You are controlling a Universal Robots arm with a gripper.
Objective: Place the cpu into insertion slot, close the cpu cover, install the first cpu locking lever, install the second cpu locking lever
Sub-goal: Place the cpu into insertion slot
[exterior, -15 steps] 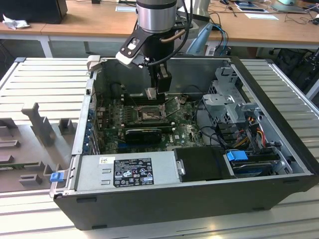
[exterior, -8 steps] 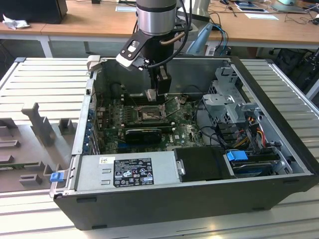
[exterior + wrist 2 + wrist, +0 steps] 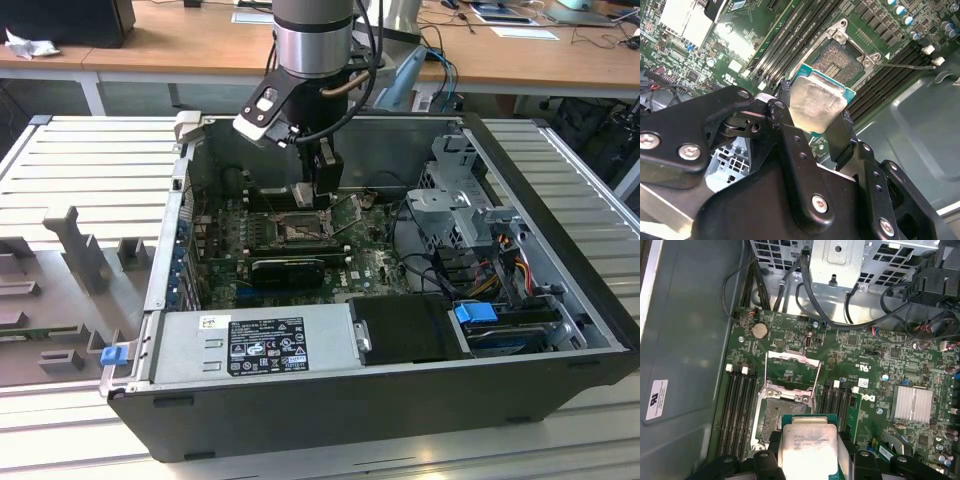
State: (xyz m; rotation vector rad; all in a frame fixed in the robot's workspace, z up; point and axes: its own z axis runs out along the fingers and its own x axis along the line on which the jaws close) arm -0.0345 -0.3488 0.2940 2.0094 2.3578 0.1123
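**Over the insertion slot [image 3: 781, 421]: cpu [image 3: 808, 444] in the jaws**

Inside the open computer case [image 3: 380, 400], the gripper [image 3: 322, 196] hung low over the motherboard [image 3: 860, 347]. In both wrist views its black fingers [image 3: 785, 97] were clenched on two opposite edges of the cpu, silvery face toward the cameras, green rim showing. Chip held clear of the board, partly overlapping the slot, not seated. Slot bare, dull metallic centre exposed. The cpu cover [image 3: 792, 371] stood swung open, just beside the slot.
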